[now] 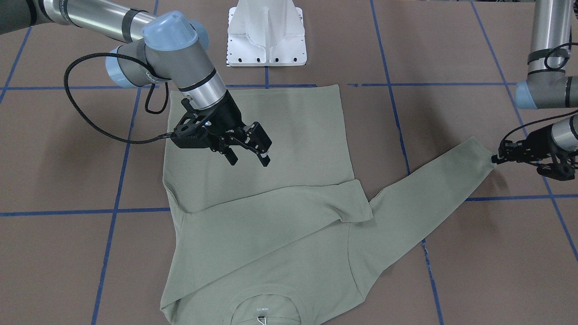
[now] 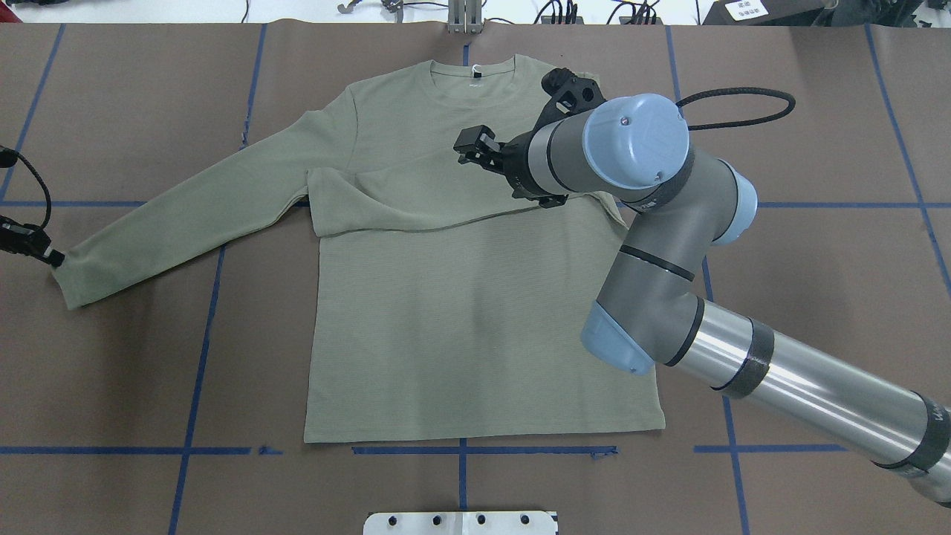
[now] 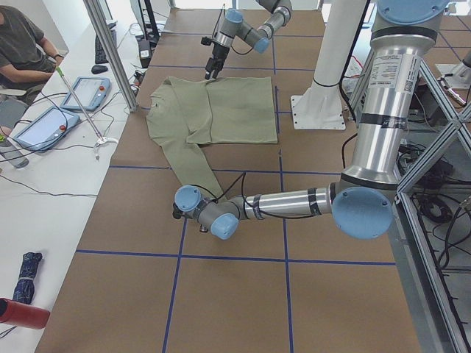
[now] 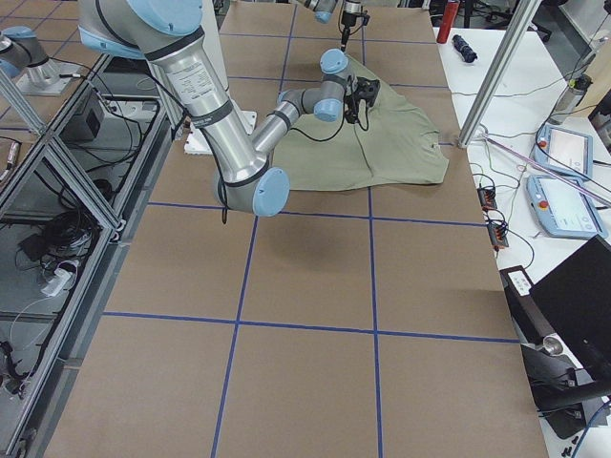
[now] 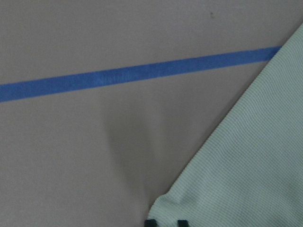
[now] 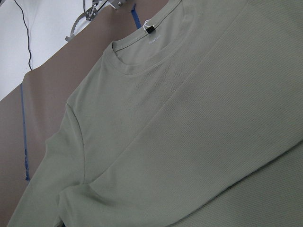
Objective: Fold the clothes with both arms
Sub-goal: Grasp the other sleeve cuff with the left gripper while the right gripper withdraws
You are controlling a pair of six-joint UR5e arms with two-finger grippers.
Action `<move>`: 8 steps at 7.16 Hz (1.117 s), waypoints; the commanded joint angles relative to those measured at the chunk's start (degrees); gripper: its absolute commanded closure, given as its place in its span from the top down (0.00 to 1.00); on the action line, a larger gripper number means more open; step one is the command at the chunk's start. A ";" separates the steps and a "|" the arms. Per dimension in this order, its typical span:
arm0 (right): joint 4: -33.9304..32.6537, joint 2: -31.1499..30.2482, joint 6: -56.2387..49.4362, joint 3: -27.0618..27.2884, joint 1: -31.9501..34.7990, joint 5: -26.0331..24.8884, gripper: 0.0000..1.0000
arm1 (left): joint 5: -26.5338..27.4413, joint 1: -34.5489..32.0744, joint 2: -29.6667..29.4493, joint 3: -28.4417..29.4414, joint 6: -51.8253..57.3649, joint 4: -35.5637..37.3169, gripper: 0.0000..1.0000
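The sage-green shirt [image 2: 461, 327] lies flat on the brown table, collar [image 2: 472, 74] at the far side. It also shows in the front view [image 1: 307, 131]. One sleeve is folded across the chest [image 1: 271, 221]. The other sleeve [image 2: 186, 215] stretches out to my left. My left gripper [image 2: 56, 258] is at that sleeve's cuff, low on the table, closing on the cuff's corner [image 5: 163, 208]; it also shows in the front view [image 1: 495, 159]. My right gripper [image 1: 250, 155] is open and empty, hovering over the shirt's chest [image 2: 475, 145]. The right wrist view shows the collar and white label [image 6: 150, 29].
The white pedestal base [image 1: 266, 34] stands just behind the shirt's hem. Blue tape lines [image 2: 200, 357] cross the brown table. A white side bench with tablets [image 3: 44, 125] and a seated person [image 3: 22, 44] lies beyond the table's far edge.
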 commanded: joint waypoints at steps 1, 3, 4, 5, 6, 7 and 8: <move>-0.09 -0.26 -0.08 1.13 0.26 0.17 1.00 | -0.73 -0.02 -0.16 -2.99 -0.47 0.77 0.00; 0.00 -8.39 -0.34 9.71 2.61 2.79 1.00 | -7.93 -0.02 -3.12 -11.84 -15.92 0.25 0.00; 0.00 -11.66 -1.47 11.32 6.81 8.38 1.00 | -7.95 0.15 -7.41 -15.38 -25.87 0.16 0.00; 0.35 -14.91 -5.75 11.95 11.73 14.09 1.00 | -7.77 1.72 -13.46 -17.33 -36.67 0.16 0.00; 0.70 -18.95 -11.79 12.39 16.65 18.94 1.00 | -4.81 5.56 -21.00 -17.61 -47.65 0.16 0.00; 0.88 -22.90 -18.38 12.31 22.01 24.03 1.00 | 4.09 11.43 -28.91 -17.17 -56.11 0.16 0.00; 0.88 -26.60 -24.80 12.31 26.76 28.43 1.00 | 16.62 16.89 -37.26 -14.56 -63.16 -0.19 0.00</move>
